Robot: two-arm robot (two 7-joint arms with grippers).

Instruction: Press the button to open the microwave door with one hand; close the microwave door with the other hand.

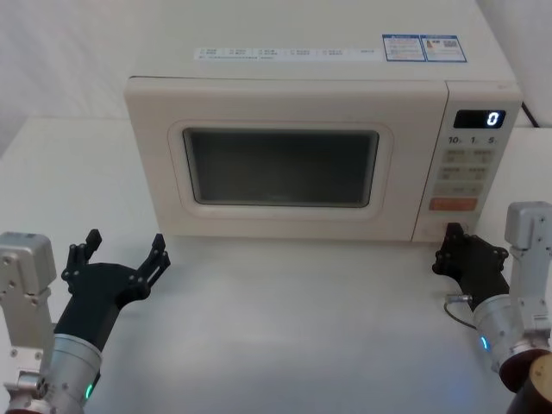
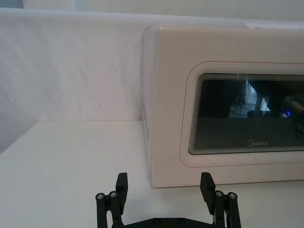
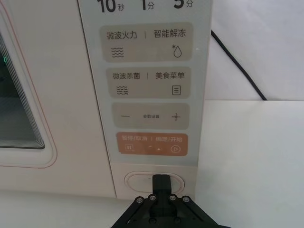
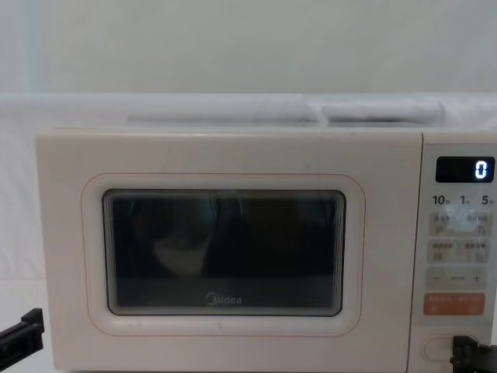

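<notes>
Two hands: right hand (image 3: 160, 183) on the button (image 3: 142, 182) (door (image 1: 280, 168) shut), left hand (image 1: 121, 259) spread

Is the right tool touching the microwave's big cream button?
Cannot tell. In the right wrist view the right tool overlaps the button, but no view shows plain contact or a gap.

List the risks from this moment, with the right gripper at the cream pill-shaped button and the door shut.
1. The right gripper, fingers shut, sits on the cream pill-shaped button just under the orange rectangular key; drifting upward might press that instead.
2. The open left gripper waits near the left end of the cream glass-windowed microwave door; whichever way it swings, it could strike that arm.
3. Pushing hard may slide the cream boxy microwave backward.
</notes>
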